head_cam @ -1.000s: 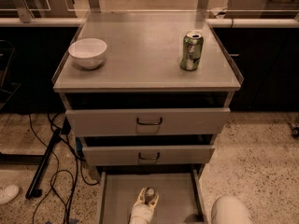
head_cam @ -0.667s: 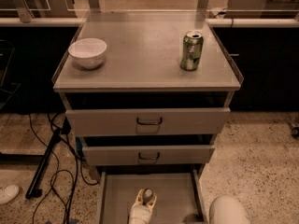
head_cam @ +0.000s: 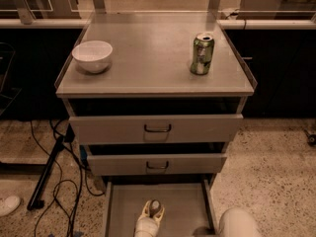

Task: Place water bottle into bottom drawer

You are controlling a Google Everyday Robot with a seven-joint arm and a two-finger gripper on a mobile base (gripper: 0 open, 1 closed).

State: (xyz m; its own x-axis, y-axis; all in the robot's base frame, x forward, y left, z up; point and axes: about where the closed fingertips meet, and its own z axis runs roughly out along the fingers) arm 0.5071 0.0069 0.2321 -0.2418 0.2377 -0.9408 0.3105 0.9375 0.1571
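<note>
Water bottle [head_cam: 155, 206] was at 6 o'clock, seen from above, upright over the grey floor of the open bottom drawer [head_cam: 123, 201]; whether it touched the floor I could not tell. The tool [head_cam: 151, 216] had its pale fingers [head_cam: 143, 214] on both sides of the bottle, in my judgement clamped on it, probably to hold it straight between the thin walls. The arm entered from the lower edge, wrist pointing forward, nearly level; a white rounded part [head_cam: 239, 223] at 5 o'clock probably belonged to it. On the counter [head_cam: 148, 48] a green can [head_cam: 202, 53] stood at 1 o'clock and a white bowl [head_cam: 92, 56] at 10 o'clock.
</note>
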